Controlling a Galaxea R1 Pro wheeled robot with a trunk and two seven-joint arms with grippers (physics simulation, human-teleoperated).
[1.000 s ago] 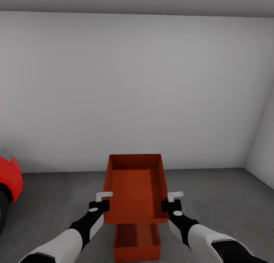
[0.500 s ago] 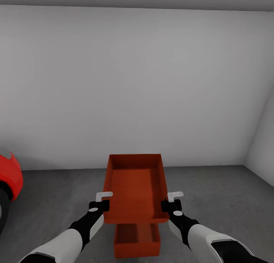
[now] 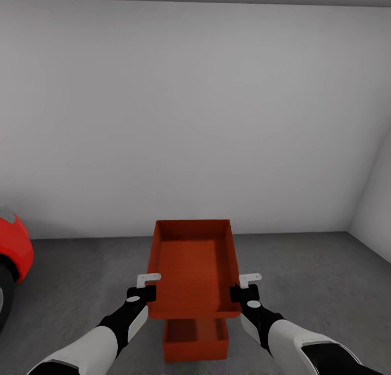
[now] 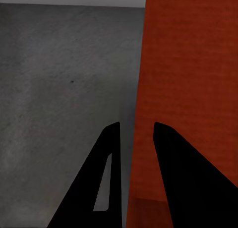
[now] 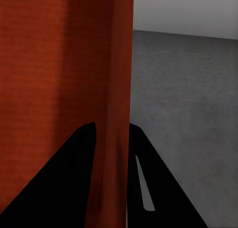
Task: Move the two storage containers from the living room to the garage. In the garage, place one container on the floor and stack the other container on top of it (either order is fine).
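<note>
In the garage, one orange-red storage container [image 3: 193,266] hangs in the air, level, held by its two side walls. My left gripper [image 3: 145,287] is shut on its left wall and my right gripper [image 3: 245,286] on its right wall. In the left wrist view the container's wall [image 4: 188,89] runs between the black fingers [image 4: 111,153] of the left gripper [image 4: 135,134]. The right wrist view shows the wall [image 5: 49,64] pinched in the right gripper [image 5: 111,131]. The other storage container [image 3: 195,339] rests on the grey concrete floor [image 3: 315,277], below and nearer than the held one, partly hidden by it.
A red car [image 3: 13,252] stands at the left edge. A white wall [image 3: 195,119] closes the room ahead, and another white wall [image 3: 374,212] meets it at the right. Bare floor lies on both sides of the containers.
The whole picture has shifted upward a little, so the camera moved. The held container and both grippers keep their place in view. The floor container now shows slightly higher, closer under the held one.
</note>
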